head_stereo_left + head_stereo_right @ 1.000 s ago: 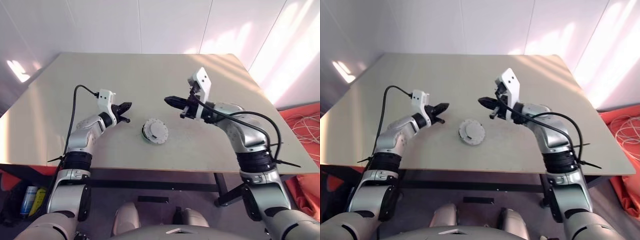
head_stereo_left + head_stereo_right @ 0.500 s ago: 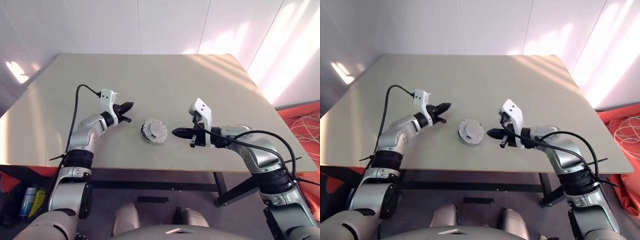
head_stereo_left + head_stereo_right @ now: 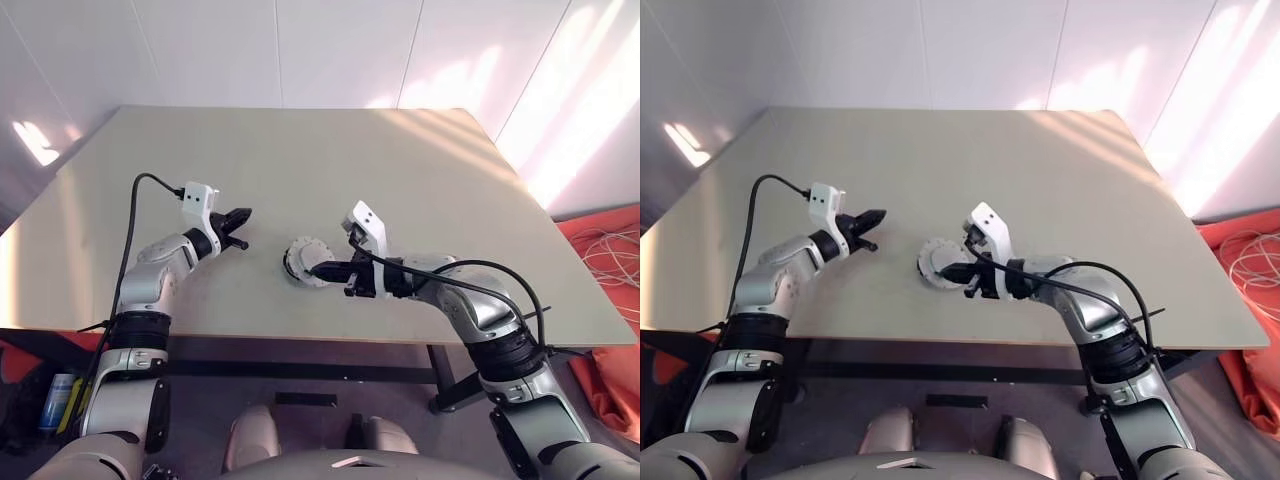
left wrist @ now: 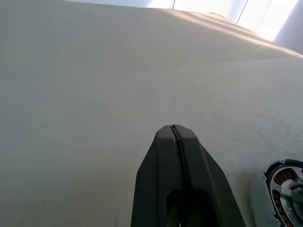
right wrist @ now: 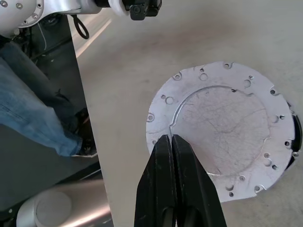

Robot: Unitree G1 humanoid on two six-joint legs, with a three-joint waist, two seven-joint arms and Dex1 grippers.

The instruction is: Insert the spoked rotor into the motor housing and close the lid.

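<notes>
The motor housing [image 3: 289, 268] stands on the beige table [image 3: 300, 150], near its front edge. The silver-grey lid [image 5: 222, 127], ringed with small holes, lies flat on top of it, with a dark rim showing at one side. The spoked rotor is hidden. My right gripper [image 3: 314, 270] is shut and empty, and its fingertips [image 5: 170, 138] are at the lid's edge; I cannot tell whether they touch it. My left gripper [image 3: 243, 214] is shut and empty, a hand's width to the left of the housing and just above the table. In the left wrist view, copper windings show at the housing's side [image 4: 284, 182].
In the right wrist view a person's leg in jeans [image 5: 28, 113] stands beyond the table's edge. On the floor to the right lies an orange mat with white cables [image 3: 610, 250]. Bottles [image 3: 62, 400] stand on the floor at the left.
My right gripper has come down and swung left, from above the table to the lid's edge. My left gripper has drawn slightly left, away from the housing.
</notes>
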